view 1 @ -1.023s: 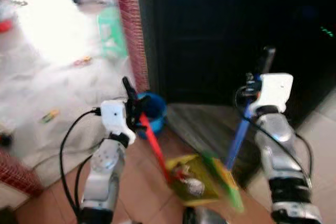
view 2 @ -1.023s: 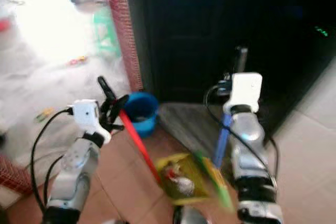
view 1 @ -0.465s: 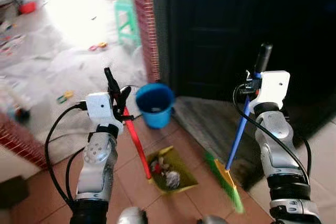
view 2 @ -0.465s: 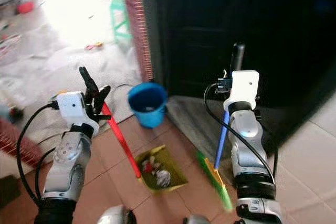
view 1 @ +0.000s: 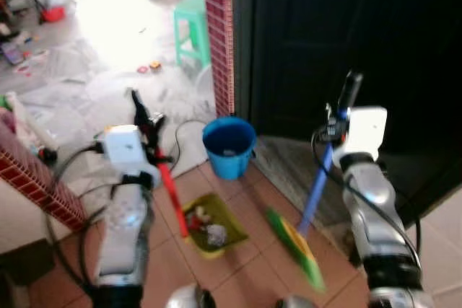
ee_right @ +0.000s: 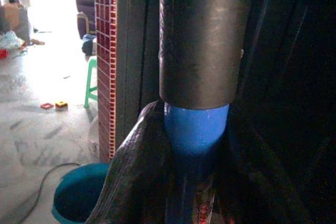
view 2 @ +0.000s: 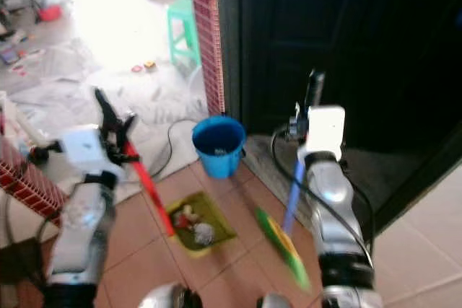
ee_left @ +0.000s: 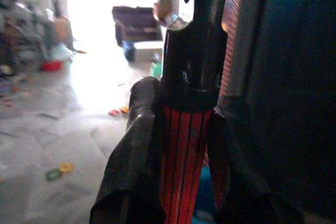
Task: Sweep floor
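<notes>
Firmly clamped, the right claw grips the blue-shafted broom with green bristles just below its black rubber grip, a light, stiff tool best held high. Opposite, the left claw pinches the red ribbed handle of the yellow plastic dustpan, litter-laden, beside the blue plastic bucket.

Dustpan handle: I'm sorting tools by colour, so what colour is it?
Red; the dustpan handle shows best in the left eye view, held by the left gripper.
</notes>
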You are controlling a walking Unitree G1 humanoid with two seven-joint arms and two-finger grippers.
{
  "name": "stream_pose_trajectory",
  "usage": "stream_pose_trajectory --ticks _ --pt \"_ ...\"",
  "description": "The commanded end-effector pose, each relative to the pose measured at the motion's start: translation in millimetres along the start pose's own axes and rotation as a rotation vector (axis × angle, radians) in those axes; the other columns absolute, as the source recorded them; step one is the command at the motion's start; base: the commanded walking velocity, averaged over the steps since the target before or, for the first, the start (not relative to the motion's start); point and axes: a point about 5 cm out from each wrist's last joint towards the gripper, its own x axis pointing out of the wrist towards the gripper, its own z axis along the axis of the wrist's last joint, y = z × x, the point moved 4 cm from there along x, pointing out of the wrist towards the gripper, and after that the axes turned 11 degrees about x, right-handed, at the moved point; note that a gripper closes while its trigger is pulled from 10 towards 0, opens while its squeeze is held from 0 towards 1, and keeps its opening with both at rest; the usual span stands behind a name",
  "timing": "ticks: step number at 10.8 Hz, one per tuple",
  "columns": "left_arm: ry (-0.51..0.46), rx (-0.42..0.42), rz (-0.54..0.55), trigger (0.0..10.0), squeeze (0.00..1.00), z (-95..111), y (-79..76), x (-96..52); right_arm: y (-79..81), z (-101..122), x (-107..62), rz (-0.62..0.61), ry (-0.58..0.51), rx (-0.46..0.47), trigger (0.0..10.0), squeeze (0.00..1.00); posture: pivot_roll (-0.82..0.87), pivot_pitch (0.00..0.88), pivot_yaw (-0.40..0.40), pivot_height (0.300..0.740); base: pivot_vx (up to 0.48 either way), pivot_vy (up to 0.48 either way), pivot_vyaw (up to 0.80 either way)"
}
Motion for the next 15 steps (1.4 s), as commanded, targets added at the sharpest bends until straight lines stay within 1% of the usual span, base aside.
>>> stream_pose_trajectory --ticks 1,2,3,4,5,6,7,8,11,15 --pt "-0.115 -0.024 0.032 10.0 0.0 33.0 6.9 7.6 -0.4 17.9 1.5 0.025 -0.067 -0.045 10.0 0.0 -0.1 0.0 0.054 0.74 0.0 0.0 0.0" --pt "-0.16 -0.042 0.055 10.0 0.0 49.7 11.8 13.5 -8.8 13.8 0.9 0.005 -0.05 -0.056 10.0 0.0 -0.1 0.0 0.05 0.74 0.0 0.0 0.0" --pt "-0.204 -0.055 0.071 10.0 0.0 65.7 14.6 18.5 -11.2 14.6 3.1 -0.003 -0.051 -0.061 10.0 0.0 -0.1 0.0 0.051 0.74 0.0 0.0 0.0" --pt "-0.25 -0.068 0.097 10.0 0.0 83.6 18.7 23.7 -10.2 15.1 5.2 -0.002 -0.053 -0.063 10.0 0.0 -0.1 0.0 0.055 0.74 0.0 0.0 0.0" --pt "-0.286 -0.065 0.124 10.0 0.0 97.1 24.1 26.7 -8.1 15.1 6.3 0.003 -0.055 -0.063 10.0 0.0 -0.1 0.0 0.056 0.74 0.0 0.0 0.0" --pt "-0.324 -0.06 0.154 10.0 0.0 109.3 29.7 26.9 -6.1 14.7 6.8 0.008 -0.055 -0.063 10.0 0.0 -0.1 0.0 0.058 0.74 0.0 0.0 0.0" --pt "-0.371 -0.059 0.157 10.0 0.0 123.9 30.4 29.0 -3.1 14.5 7.3 0.018 -0.057 -0.062 10.0 0.0 -0.1 0.0 0.06 0.74 0.0 0.0 0.0" --pt "-0.38 -0.059 0.16 10.0 0.0 127.0 31.4 31.2 -1.5 14.6 7.8 0.024 -0.059 -0.065 10.0 0.0 -0.1 0.0 0.06 0.74 0.296 0.0 0.0" --pt "-0.396 -0.08 0.163 10.0 0.0 134.8 30.9 45.4 4.5 16.4 10.0 0.051 -0.071 -0.082 10.0 0.0 -0.11 0.0 0.062 0.74 0.461 0.0 0.0" --pt "-0.413 -0.061 0.232 10.0 0.0 141.1 40.4 52.8 9.8 16.1 9.8 0.069 -0.075 -0.08 10.0 0.0 -0.11 0.0 0.064 0.74 0.463 0.0 0.0"
